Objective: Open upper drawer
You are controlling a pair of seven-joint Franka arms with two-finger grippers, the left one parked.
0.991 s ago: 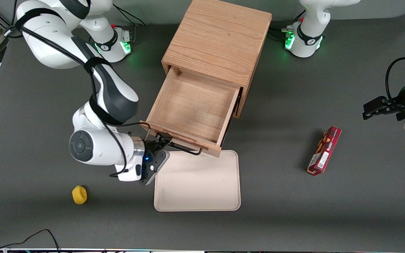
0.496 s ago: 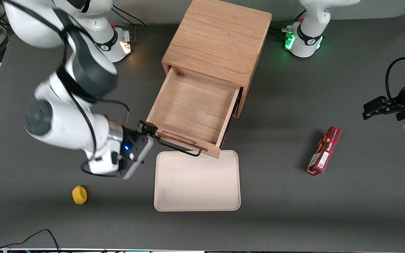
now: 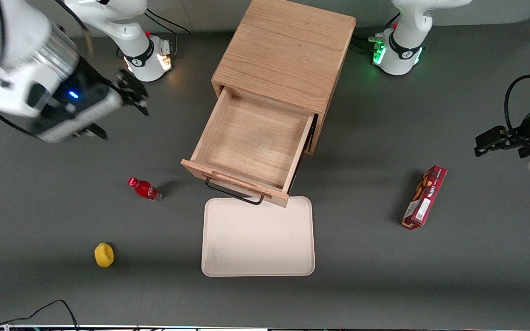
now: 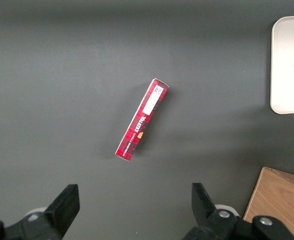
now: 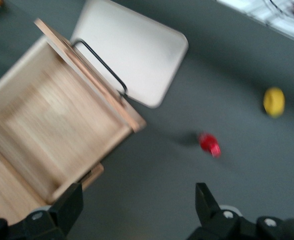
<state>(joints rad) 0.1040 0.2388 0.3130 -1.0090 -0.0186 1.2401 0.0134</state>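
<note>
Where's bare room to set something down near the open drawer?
The tray is bare, and so is the inside of the upper drawer. Table between tray and red box is open. Tighter beside the bottle and lemon. The gripper hangs open, high above the table toward the working arm's end.

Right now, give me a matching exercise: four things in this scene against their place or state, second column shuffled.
1. upper drawer
2. gripper
3. red bottle
4. red carton

a. lying toward the parked arm's end of the table
b. pulled out, nothing inside
c. raised, clear of the wire handle, jaws open
d. on the table beside the drawer front

Pairs: 1-b, 2-c, 3-d, 4-a
</note>
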